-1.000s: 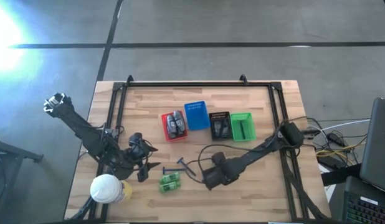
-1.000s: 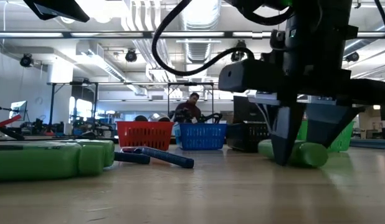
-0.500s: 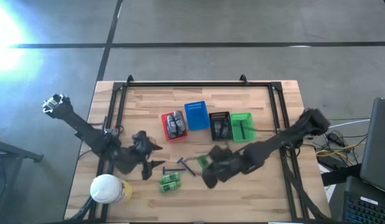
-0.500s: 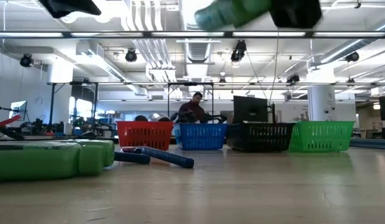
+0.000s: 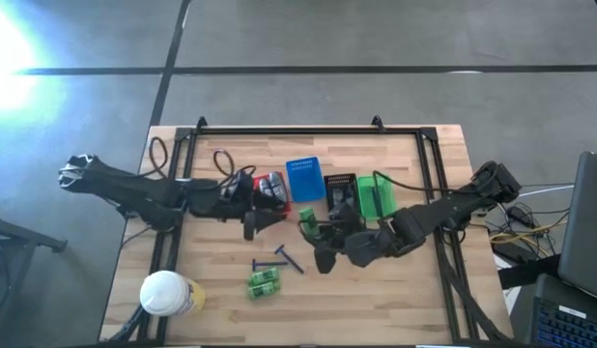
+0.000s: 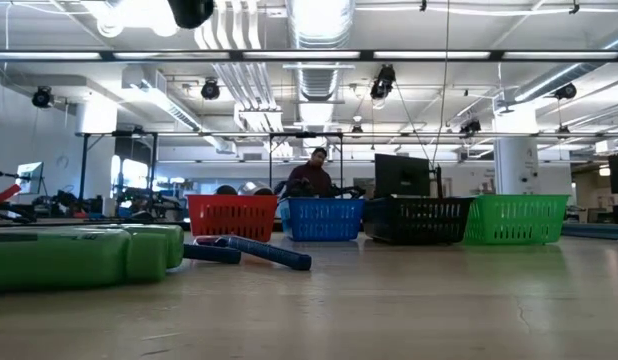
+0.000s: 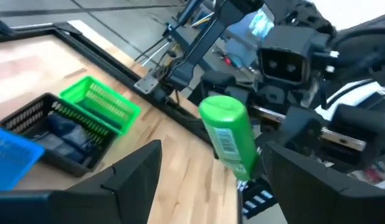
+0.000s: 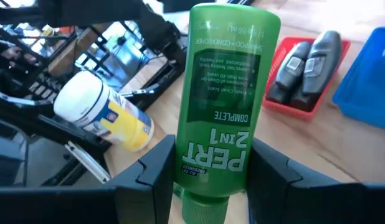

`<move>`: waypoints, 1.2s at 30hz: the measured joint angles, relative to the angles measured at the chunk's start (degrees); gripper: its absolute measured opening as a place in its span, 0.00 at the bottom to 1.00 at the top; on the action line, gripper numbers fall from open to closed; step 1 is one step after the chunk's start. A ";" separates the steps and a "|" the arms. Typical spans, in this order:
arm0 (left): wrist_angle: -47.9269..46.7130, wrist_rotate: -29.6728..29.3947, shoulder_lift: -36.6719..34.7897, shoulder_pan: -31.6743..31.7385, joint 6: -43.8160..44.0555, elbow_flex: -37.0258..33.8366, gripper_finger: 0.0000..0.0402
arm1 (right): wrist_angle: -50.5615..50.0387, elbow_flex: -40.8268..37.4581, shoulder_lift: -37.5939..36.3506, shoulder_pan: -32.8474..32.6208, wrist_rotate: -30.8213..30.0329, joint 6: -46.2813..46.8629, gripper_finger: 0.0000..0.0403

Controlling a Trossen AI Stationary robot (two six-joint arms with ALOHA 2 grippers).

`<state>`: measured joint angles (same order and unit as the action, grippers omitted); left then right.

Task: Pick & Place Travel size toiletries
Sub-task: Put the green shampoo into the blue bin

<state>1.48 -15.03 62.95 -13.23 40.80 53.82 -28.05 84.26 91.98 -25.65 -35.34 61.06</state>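
My right gripper point(image 5: 316, 235) point(image 8: 212, 152) is shut on a green shampoo bottle point(image 5: 308, 220) point(image 7: 228, 138), held above the table's middle. My left gripper point(image 5: 264, 218) point(image 7: 211, 152) is open and empty, hovering near the red basket point(image 5: 263, 203), its fingers aimed at the held bottle. Grey oval mini bottles point(image 8: 308, 65) lie in the red basket. Thin blue sticks point(image 5: 277, 259) point(image 6: 254, 250) and green bottles point(image 5: 264, 282) point(image 6: 79, 256) lie flat on the wood. My right gripper pinches the green bottle between its two fingers point(image 8: 156, 171) at the cap end of the body point(image 8: 211, 168), just past the cap point(image 8: 202, 208). The bottle lies along the fingers, its base pointing away from the wrist. It is lifted clear of the table.
Blue point(image 5: 303, 179), black point(image 5: 340, 194) and green point(image 5: 377, 196) baskets stand in a row right of the red one; the black one holds dark items. A white-lidded yellowish container point(image 5: 166, 292) stands at the near left corner. A black frame point(image 5: 289, 131) rims the table. A person sits far behind point(image 6: 311, 172).
My right gripper has lifted the green bottle off the table, out of the low view, and carried it toward the far edge and the baskets. My left gripper has swung up and toward the far right, from beside the container to the red basket.
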 joint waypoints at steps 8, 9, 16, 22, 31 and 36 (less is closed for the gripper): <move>10.34 4.46 5.32 3.58 1.16 0.02 0.70 | -0.01 0.33 0.00 1.03 -3.88 1.93 0.36; 11.74 5.45 6.18 3.80 1.20 0.00 0.70 | 0.01 0.30 0.02 1.17 -3.89 2.14 0.36; 18.25 6.41 11.67 4.32 1.09 0.92 0.70 | 1.11 0.55 0.90 1.66 -3.71 2.38 0.36; 18.43 6.33 15.18 4.98 1.03 2.65 0.70 | 1.81 0.38 0.90 1.75 -3.71 2.39 0.36; 20.96 7.60 18.08 5.63 -1.99 4.57 0.67 | 1.92 0.05 0.90 1.73 -3.68 2.40 0.36; 20.61 8.01 18.04 5.63 -1.99 4.37 0.56 | 1.79 -0.09 0.90 1.92 -3.68 2.43 0.36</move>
<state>22.10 -7.03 80.99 -7.60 38.81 58.19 -26.26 84.17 92.88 -23.73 -39.03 63.48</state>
